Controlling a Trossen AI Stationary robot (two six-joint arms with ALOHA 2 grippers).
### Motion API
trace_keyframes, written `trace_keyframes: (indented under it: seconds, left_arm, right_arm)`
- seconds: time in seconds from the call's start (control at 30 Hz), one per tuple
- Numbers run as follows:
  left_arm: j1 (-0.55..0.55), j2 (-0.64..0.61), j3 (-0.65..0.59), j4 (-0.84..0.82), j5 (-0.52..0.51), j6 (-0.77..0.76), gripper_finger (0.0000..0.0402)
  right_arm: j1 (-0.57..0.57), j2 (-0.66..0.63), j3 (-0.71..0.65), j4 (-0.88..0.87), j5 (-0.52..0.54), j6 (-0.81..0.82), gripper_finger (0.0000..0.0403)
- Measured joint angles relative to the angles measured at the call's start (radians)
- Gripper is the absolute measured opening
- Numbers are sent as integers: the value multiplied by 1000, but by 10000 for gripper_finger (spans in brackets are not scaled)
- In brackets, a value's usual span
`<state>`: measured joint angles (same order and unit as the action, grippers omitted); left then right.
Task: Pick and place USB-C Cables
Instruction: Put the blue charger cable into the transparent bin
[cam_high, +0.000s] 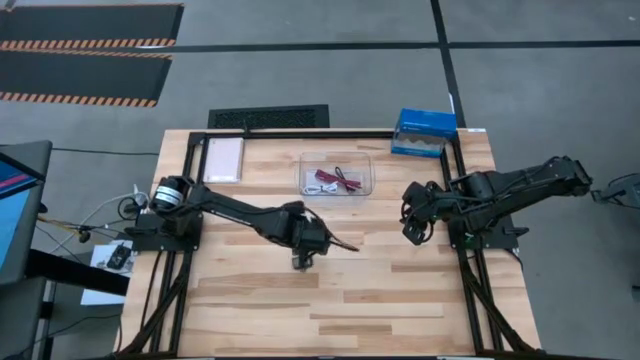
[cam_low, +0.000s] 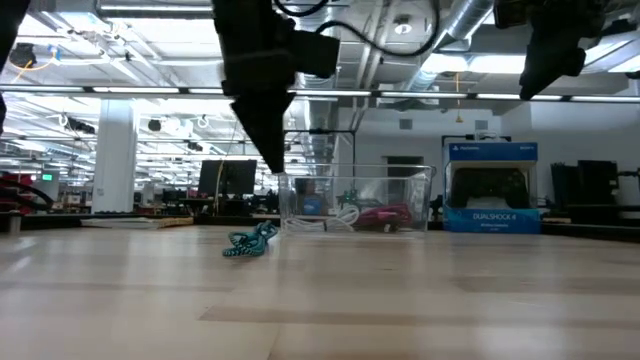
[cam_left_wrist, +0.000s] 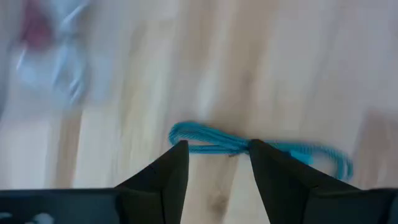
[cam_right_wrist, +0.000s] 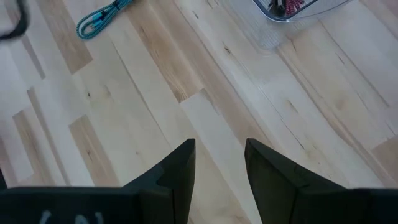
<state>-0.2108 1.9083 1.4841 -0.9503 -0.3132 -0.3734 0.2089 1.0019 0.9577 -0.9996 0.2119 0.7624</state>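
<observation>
- teal cable (cam_left_wrist: 249, 146) lies loose on the bare wooden table (cam_high: 400, 300), out of the clear plastic bin (cam_high: 361, 185), and you will find it right under the left arm's fingertips near the table's middle.
- its long axis runs crosswise to the left gripper (cam_left_wrist: 217, 163): in the left wrist view the strand passes across the gap between the two dark fingers (cam_left_wrist: 169, 173), with one looped end reaching out past one finger.
- your left gripper hangs above it with its jaws apart and nothing between them; in the low view the teal bundle (cam_low: 250, 241) rests on the wood and the finger tip stands clear above it, not touching.
- i judge the coming move to be a wrist turn, then a drop; the strand runs from finger to finger, so the jaws must turn to close across it.
- dark red cable (cam_high: 350, 180) and white cable (cam_high: 322, 186) sit inside the bin, farther back on the table.
- your right gripper (cam_right_wrist: 220, 163) waits well apart on the table's right side, jaws parted and empty; the teal cable (cam_right_wrist: 102, 18) shows far off in its view, so the left arm is clearly the nearer one.
- blue box (cam_high: 424, 133) stands at the far right corner, not involved.
</observation>
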Motion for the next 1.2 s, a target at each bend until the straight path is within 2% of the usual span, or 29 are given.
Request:
trace_keyframes:
  seconds: [0.1, 0.2, 0.43, 0.7, 0.8, 0.93, 1.07, 1.2]
  left_arm:
    - [-6, 0, 1, -12, -38, -237, 160]
    - [-22, 2, 1, 9, -45, -336, 160]
    - [-43, 9, 2, 72, -20, -385, 160]
    - [-39, 9, 2, 197, -19, -333, 160]
    - [-39, 9, 2, 213, -22, -390, 160]
    - [-43, 9, 3, 161, -123, -518, 160]
    - [-67, 9, 3, 37, -286, -755, 160]
    - [-97, 9, -4, -55, -355, -968, 160]
  right_arm:
    - [0, 0, 0, 1, 0, 0, 164]
    - [0, 0, 0, 1, 0, 0, 164]
    - [0, 0, 0, 7, 0, 8, 164]
    - [0, 0, 0, 8, 15, 7, 164]
    - [0, 0, 0, 7, 24, 6, 164]
    - [0, 0, 0, 7, 41, 0, 164]
    - [0, 0, 0, 7, 50, -2, 164]
    - [0, 0, 0, 8, 52, -7, 164]
